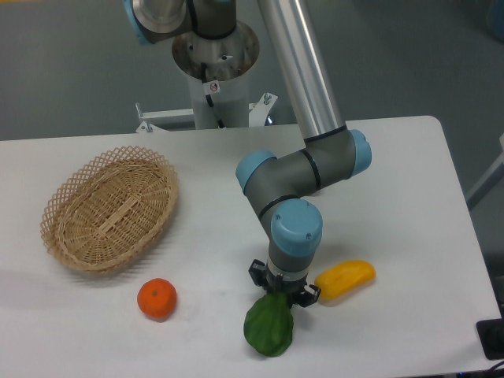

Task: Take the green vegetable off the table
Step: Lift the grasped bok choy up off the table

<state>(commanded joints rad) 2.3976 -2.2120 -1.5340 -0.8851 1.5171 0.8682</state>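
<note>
The green vegetable (269, 331) lies near the front edge of the white table (394, 181), its broad dark leafy end toward the camera. My gripper (282, 298) points straight down over its narrower far end, with the jaws drawn in against that end. The gripper's body and the vegetable hide the fingertips and the stem. The vegetable still seems to rest on the tabletop.
A yellow oblong vegetable (345, 277) lies just right of the gripper. An orange (157, 298) sits to the left of the green piece. A wicker basket (110, 209) stands at the left. The robot's base pedestal (214, 63) rises behind the table.
</note>
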